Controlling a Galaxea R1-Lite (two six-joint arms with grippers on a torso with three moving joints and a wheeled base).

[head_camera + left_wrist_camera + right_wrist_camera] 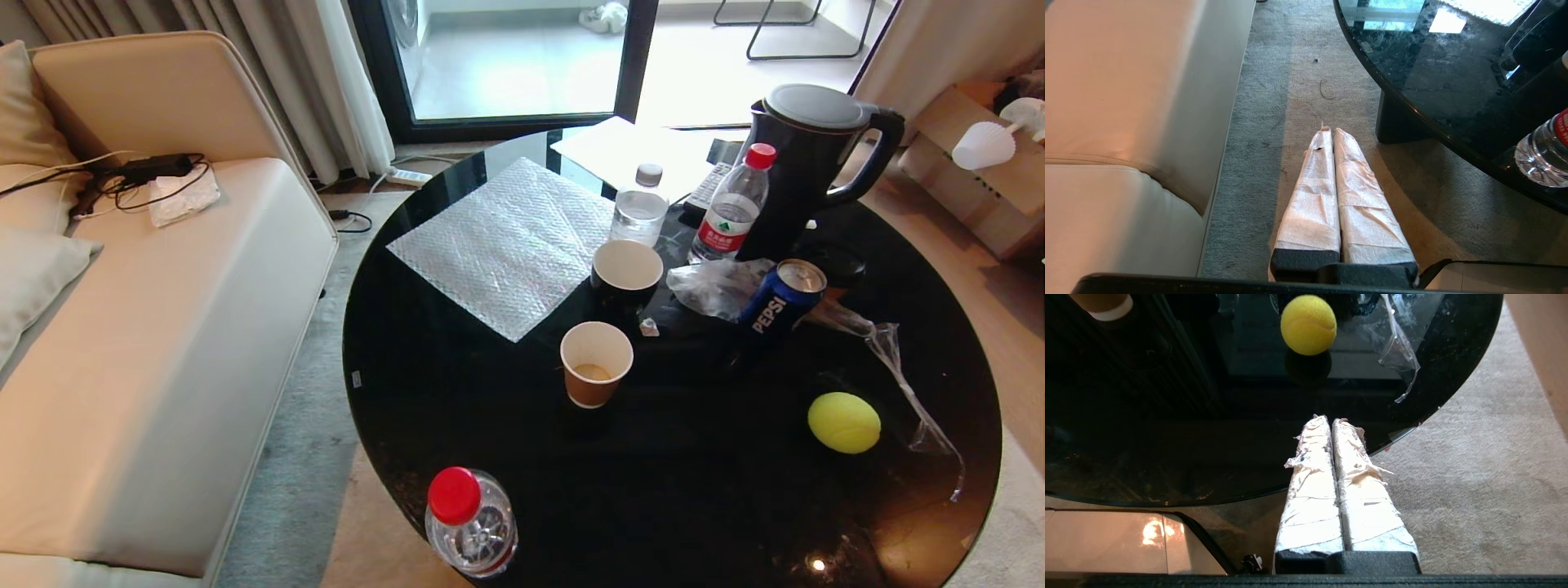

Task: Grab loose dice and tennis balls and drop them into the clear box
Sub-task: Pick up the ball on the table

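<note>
A blue can reads PEPSI beside a red-labelled bottle.

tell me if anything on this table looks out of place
One tennis ball sits loose on the black table among cups and bottles, beside a crumpled plastic bag. No clear box or dice in view.

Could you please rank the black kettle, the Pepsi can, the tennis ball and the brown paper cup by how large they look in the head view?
1. black kettle, clearly the largest.
2. Pepsi can and brown paper cup: they look alike, so I would not rank them.
3. tennis ball, smallest, though it lies nearer the camera than the can.
</note>
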